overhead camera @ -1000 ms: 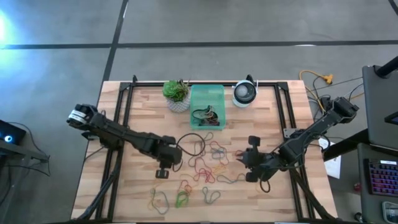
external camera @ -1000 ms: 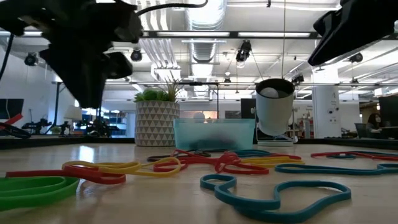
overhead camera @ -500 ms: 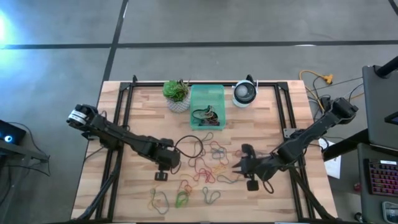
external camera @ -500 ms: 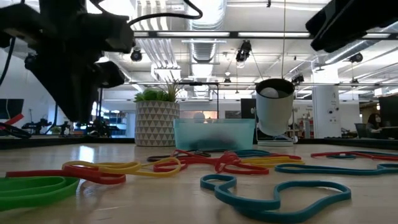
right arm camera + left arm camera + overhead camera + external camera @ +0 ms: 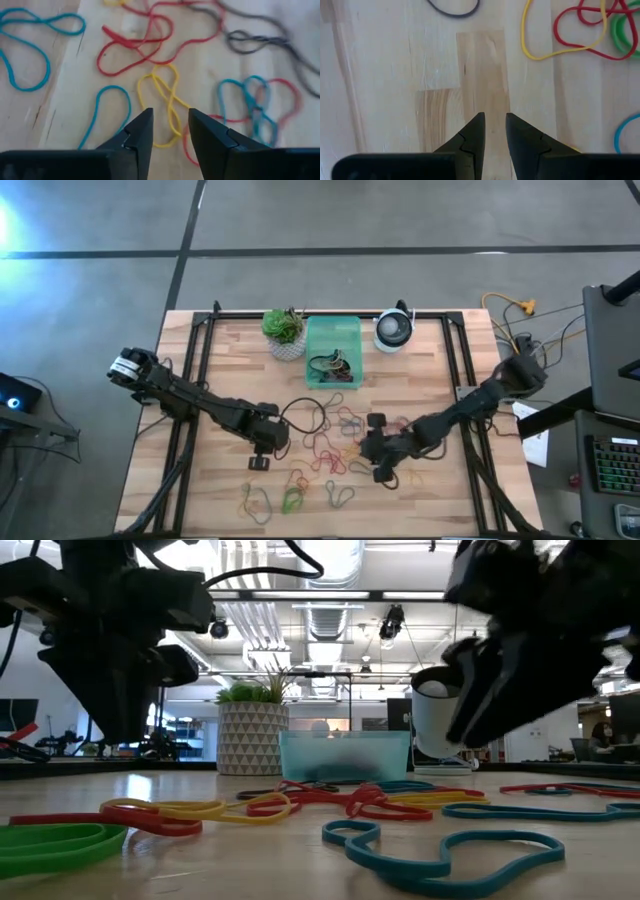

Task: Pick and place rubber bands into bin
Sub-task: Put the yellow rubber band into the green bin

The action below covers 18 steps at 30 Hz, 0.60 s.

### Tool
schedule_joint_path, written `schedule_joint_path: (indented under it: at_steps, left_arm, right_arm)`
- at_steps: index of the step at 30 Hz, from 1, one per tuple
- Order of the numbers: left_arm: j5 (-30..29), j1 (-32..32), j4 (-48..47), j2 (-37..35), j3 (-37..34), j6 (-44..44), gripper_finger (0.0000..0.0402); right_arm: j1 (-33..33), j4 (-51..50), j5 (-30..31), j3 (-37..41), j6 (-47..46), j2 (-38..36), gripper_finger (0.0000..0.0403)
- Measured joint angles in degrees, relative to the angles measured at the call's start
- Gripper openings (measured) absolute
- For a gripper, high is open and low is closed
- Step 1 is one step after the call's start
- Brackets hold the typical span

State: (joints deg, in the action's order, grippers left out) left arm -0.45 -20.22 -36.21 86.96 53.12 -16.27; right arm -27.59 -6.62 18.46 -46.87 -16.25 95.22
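Observation:
Several rubber bands (image 5: 335, 442) in red, yellow, blue, green and dark colours lie loose on the wooden table, and they also fill the foreground of the low view (image 5: 340, 802). The mint-green bin (image 5: 318, 330) stands at the far side between the plant and the round device, with a few bands inside. My right gripper (image 5: 375, 455) hovers open at the right edge of the pile, its fingers either side of a yellow band (image 5: 167, 100), above the table (image 5: 480, 690). My left gripper (image 5: 262, 450) is narrowly open (image 5: 494, 122) over bare wood left of the pile.
A white pot with a green plant (image 5: 284, 332) stands left of the bin, and a round white-and-dark device (image 5: 393, 330) stands right of it. Black frame rails (image 5: 205, 340) run along the table's sides. More bands (image 5: 290, 498) lie toward the near edge.
My right gripper has moved toward the table's left, from right of the pile to its right edge, and now stands over the bands. The bands have not moved.

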Motion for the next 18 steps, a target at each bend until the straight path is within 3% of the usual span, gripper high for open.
schedule_joint_path:
  at_steps: [5,18]
  left_arm:
    - [0.00,-0.01,-0.14,0.02,0.00,0.00,0.0061]
    - [0.00,-0.01,0.22,0.02,-0.09,0.09,0.0061]
  right_arm:
    - [2.40,0.14,-5.48,-1.81,1.82,4.01,0.0111]
    - [4.01,0.20,-7.01,-2.25,1.88,5.44,0.0087]
